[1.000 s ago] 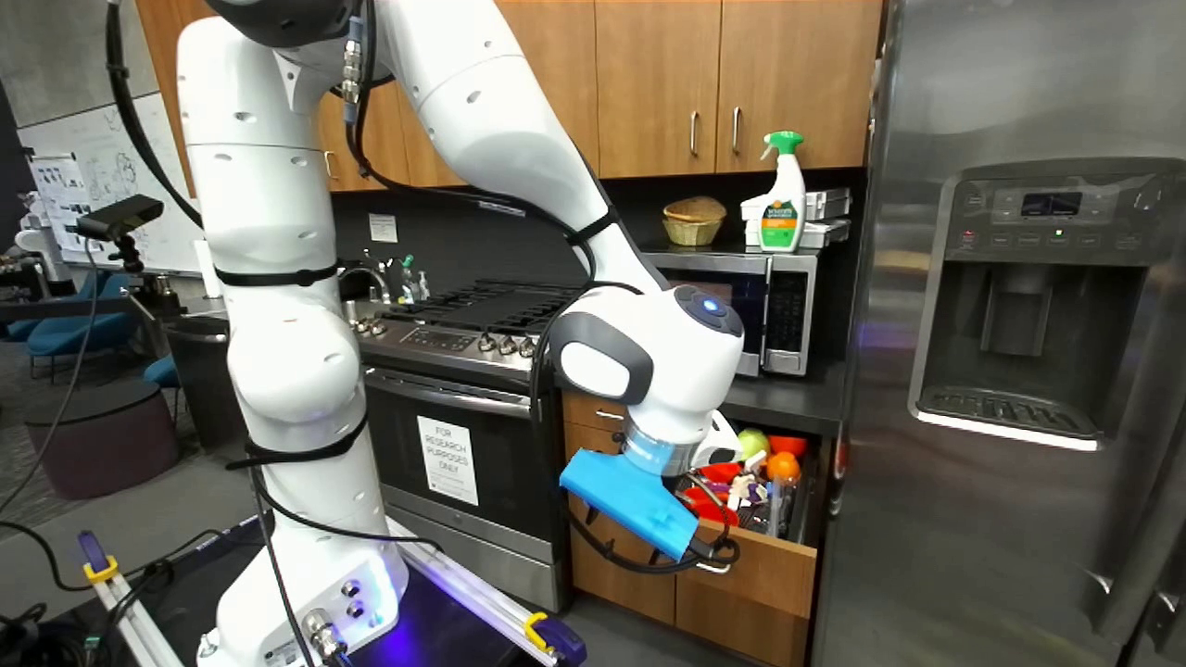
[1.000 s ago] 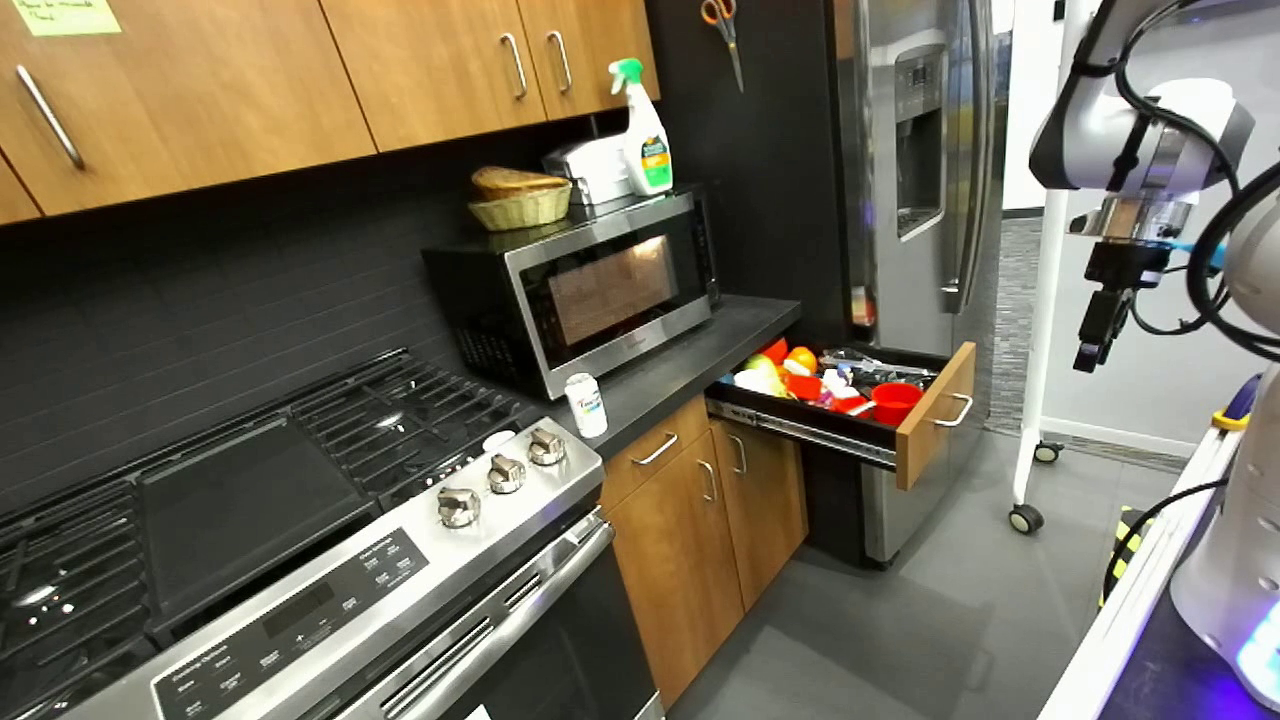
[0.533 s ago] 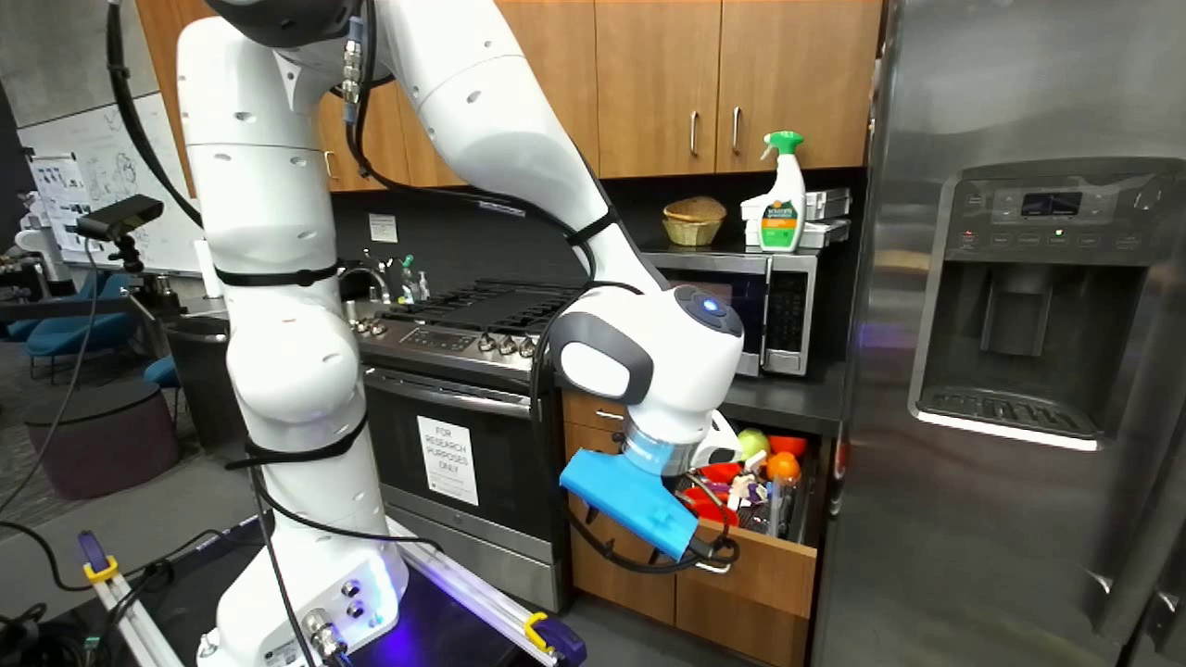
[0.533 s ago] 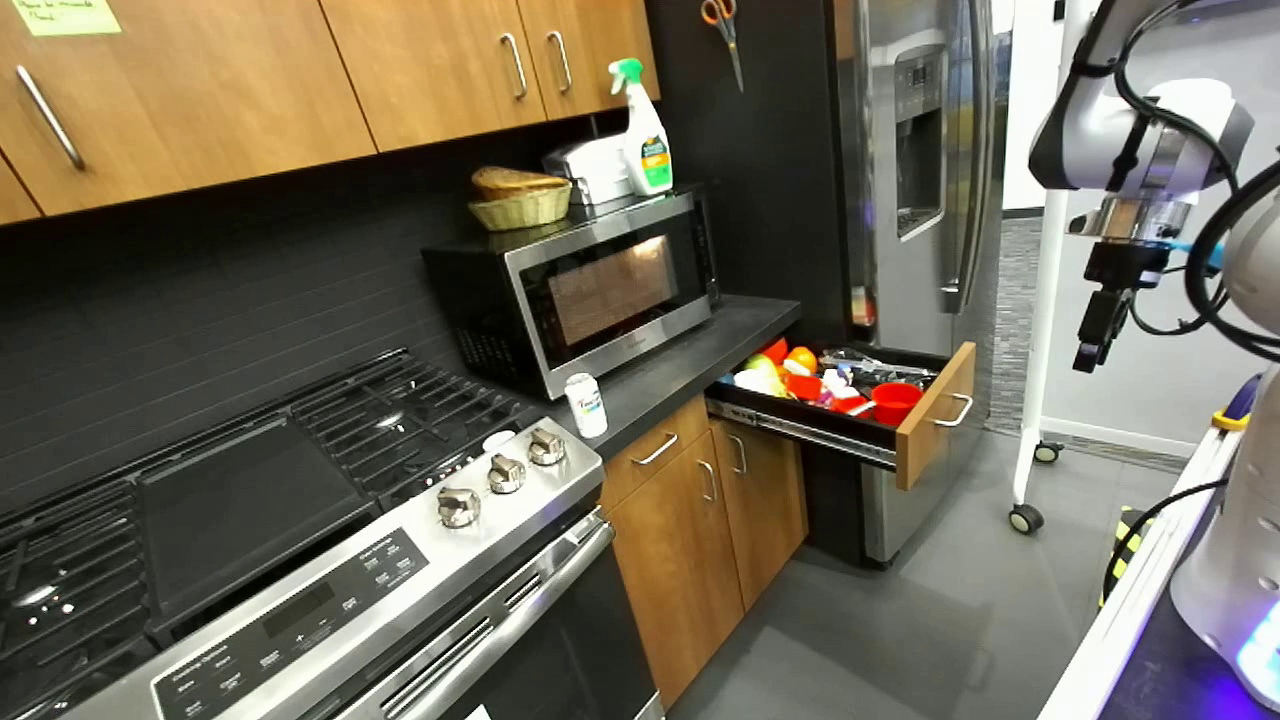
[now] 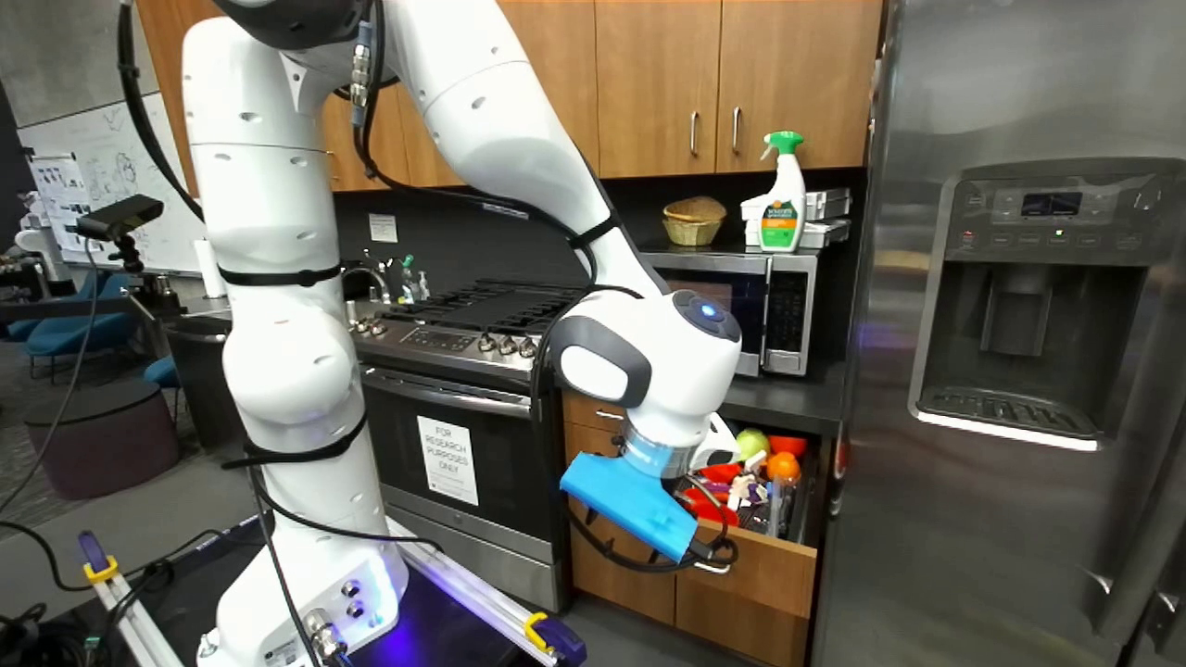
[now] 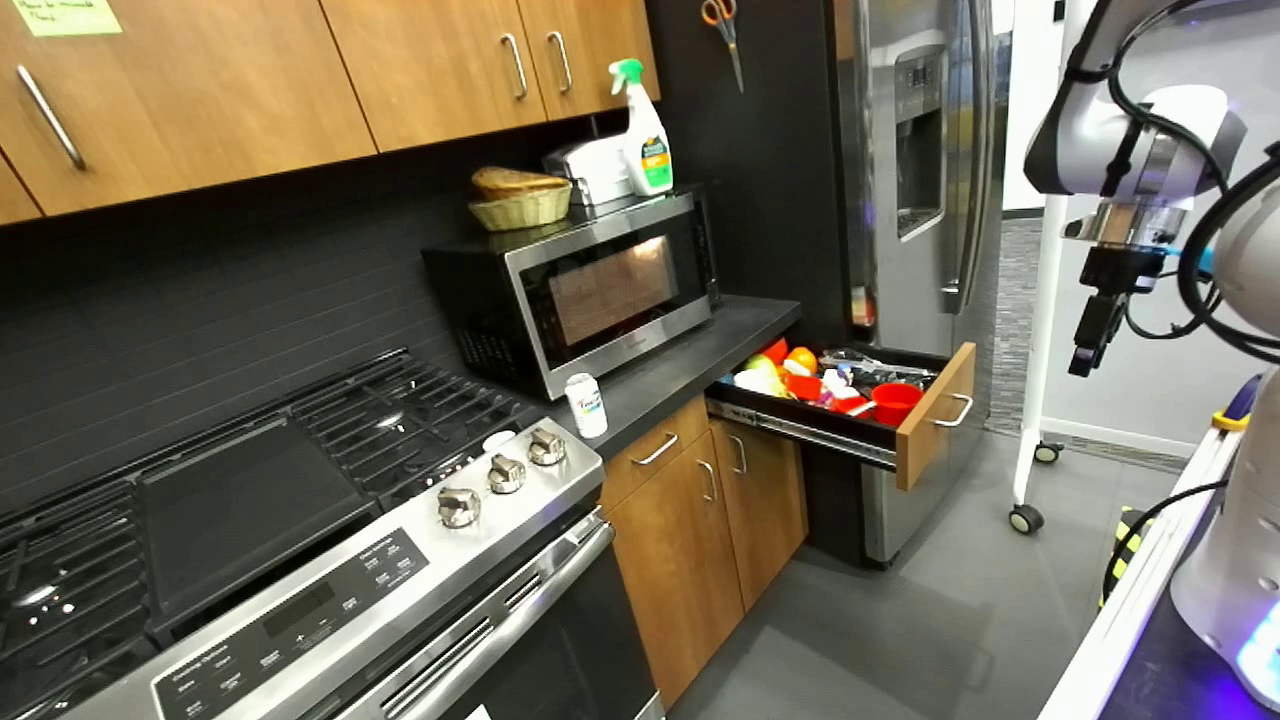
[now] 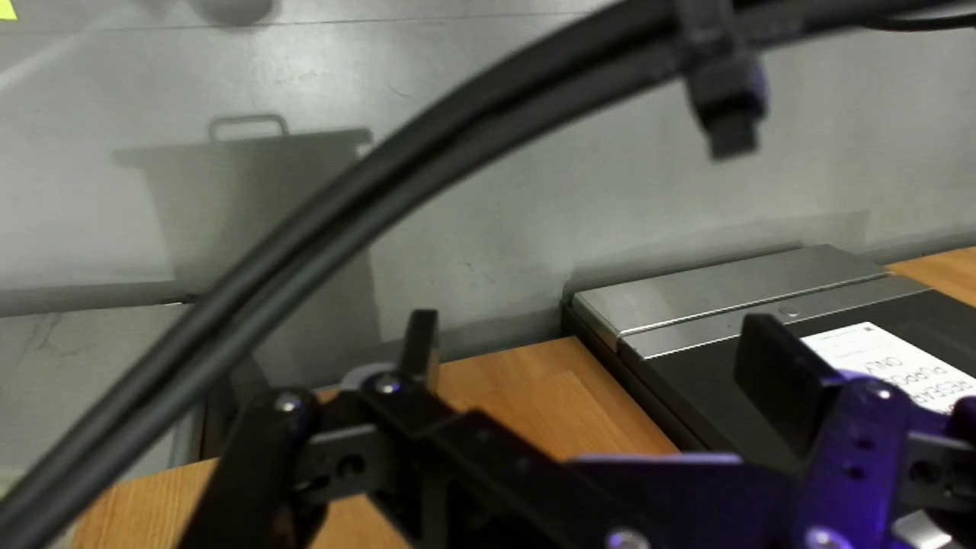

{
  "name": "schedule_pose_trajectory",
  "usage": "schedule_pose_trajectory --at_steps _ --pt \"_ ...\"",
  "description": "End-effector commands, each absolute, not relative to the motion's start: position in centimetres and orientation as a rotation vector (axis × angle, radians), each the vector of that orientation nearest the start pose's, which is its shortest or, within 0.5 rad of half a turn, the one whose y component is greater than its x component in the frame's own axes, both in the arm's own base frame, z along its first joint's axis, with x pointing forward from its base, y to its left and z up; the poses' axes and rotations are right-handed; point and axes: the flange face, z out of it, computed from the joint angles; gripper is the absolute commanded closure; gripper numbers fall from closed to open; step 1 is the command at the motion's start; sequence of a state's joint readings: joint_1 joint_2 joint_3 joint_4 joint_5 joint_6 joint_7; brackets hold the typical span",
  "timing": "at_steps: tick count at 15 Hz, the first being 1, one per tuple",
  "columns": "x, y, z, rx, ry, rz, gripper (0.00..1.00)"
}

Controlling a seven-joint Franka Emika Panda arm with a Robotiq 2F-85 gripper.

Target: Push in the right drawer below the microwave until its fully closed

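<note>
The right drawer stands pulled out, its wood front (image 6: 935,415) and silver handle facing the robot; the front also shows in an exterior view (image 5: 769,565), partly behind the arm. The microwave (image 6: 620,290) sits on the counter above it; it also shows in an exterior view (image 5: 788,310). My gripper (image 6: 1088,358) hangs pointing down, apart from the drawer front, on its handle side. In the wrist view my gripper (image 7: 602,358) has its fingers wide apart with nothing between them. The drawer front can be made out in the wrist view.
The drawer holds a red cup (image 6: 896,402) and other loose items. The fridge (image 5: 1010,519) stands beside the drawer. The oven (image 5: 454,454) and wood cabinet front (image 6: 680,550) are on its other side. A cable (image 7: 381,175) crosses the wrist view. A white wheeled stand (image 6: 1040,330) is nearby.
The arm and gripper have shifted very slightly, a little left and down in an exterior view. The drawer has not moved.
</note>
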State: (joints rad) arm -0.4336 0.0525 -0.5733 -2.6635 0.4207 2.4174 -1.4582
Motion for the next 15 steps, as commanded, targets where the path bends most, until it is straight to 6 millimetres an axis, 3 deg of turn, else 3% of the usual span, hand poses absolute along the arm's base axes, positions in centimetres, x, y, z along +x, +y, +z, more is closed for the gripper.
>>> schedule_pose_trajectory --at_steps 1,8,15 --pt "20.5 -32.9 18.4 -2.81 -0.143 -0.163 0.0" --pt "20.9 -33.5 13.7 -2.808 -0.168 -0.241 0.0" --pt "24.0 -33.4 8.6 -2.818 -0.203 -0.339 0.0"
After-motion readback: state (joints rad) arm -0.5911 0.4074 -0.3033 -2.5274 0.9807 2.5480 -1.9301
